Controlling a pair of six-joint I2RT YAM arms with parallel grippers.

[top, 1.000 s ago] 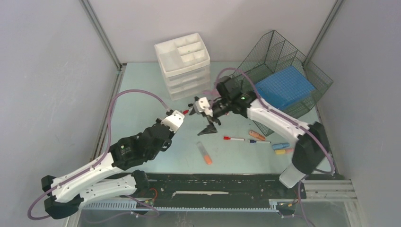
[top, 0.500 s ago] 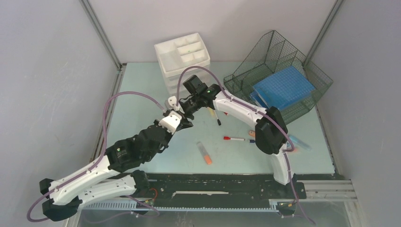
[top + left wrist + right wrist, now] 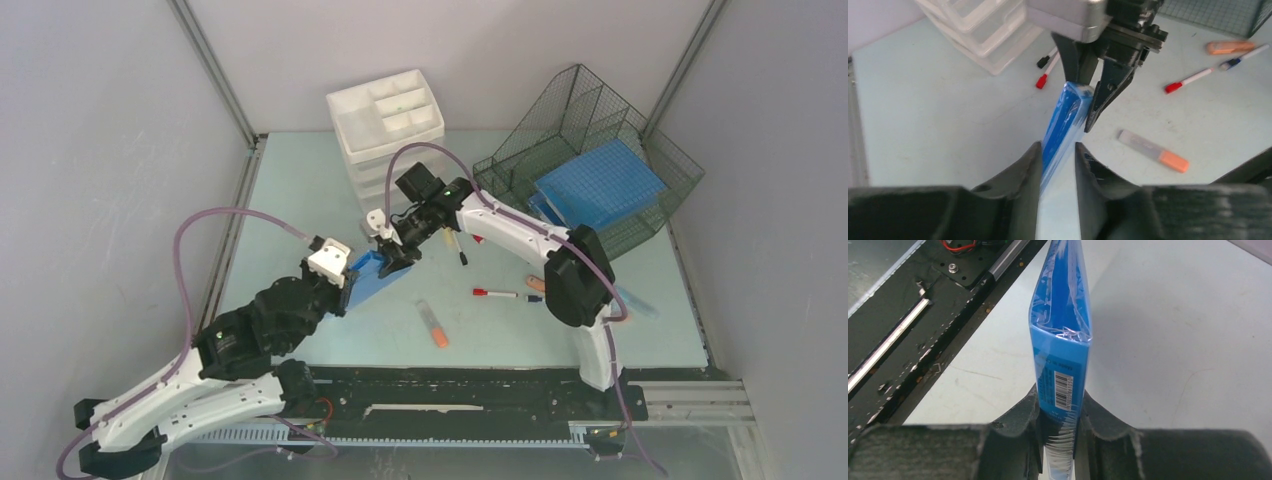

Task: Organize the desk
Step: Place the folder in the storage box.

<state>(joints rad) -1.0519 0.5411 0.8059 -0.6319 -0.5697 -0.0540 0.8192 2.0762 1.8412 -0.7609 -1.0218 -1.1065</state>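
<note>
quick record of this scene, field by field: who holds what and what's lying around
held item: blue wrapped packet, on edge between the two grippers
right gripper: shut on one end of the packet
left gripper: around the other end, slightly open, a gap on one side
desk: red-capped marker and orange-tipped highlighter lying loose
drawer unit: white, at the back
wire tray: back right, blue pads inside

The desk (image 3: 290, 200) is lying flat, a pale mint-green rectangle, its black rail (image 3: 470, 385) running along the 6 o'clock edge and grey walls (image 3: 100, 150) standing at 9, 12 and 3 o'clock.
</note>
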